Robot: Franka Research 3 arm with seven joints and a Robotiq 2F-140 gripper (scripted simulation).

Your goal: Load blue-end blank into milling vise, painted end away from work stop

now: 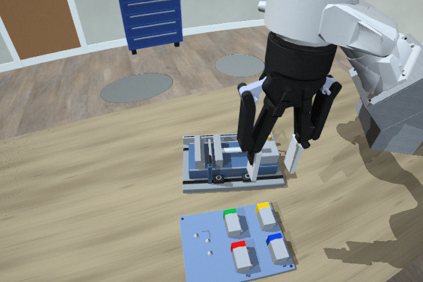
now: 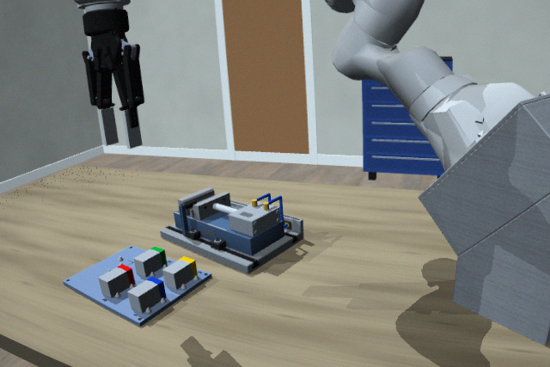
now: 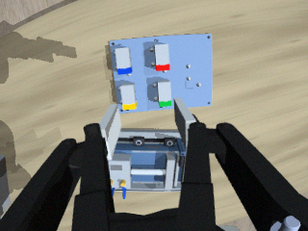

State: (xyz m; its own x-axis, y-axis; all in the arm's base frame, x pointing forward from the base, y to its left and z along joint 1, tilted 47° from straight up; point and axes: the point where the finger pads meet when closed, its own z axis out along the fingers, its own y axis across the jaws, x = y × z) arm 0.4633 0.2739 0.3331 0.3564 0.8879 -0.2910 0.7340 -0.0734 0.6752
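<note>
The blank with the blue end (image 1: pixel 277 247) lies on the light blue infeed plate (image 1: pixel 234 241), at its near right corner; it also shows in the exterior view (image 2: pixel 146 294) and in the wrist view (image 3: pixel 122 61). The milling vise (image 1: pixel 232 162) stands on its raised plate beyond the infeed plate, with nothing between its jaws (image 2: pixel 235 229). My gripper (image 1: pixel 273 164) (image 2: pixel 120 135) hangs high above the table, over the vise area, far from the blanks. Its fingers stand partly apart with nothing between them.
Green-ended (image 1: pixel 232 222), yellow-ended (image 1: pixel 266 215) and red-ended (image 1: pixel 240 255) blanks lie on the infeed plate beside the blue one. Blue hoses (image 2: pixel 266 200) rise from one end block of the vise. The robot base (image 1: pixel 392 118) stands at the right.
</note>
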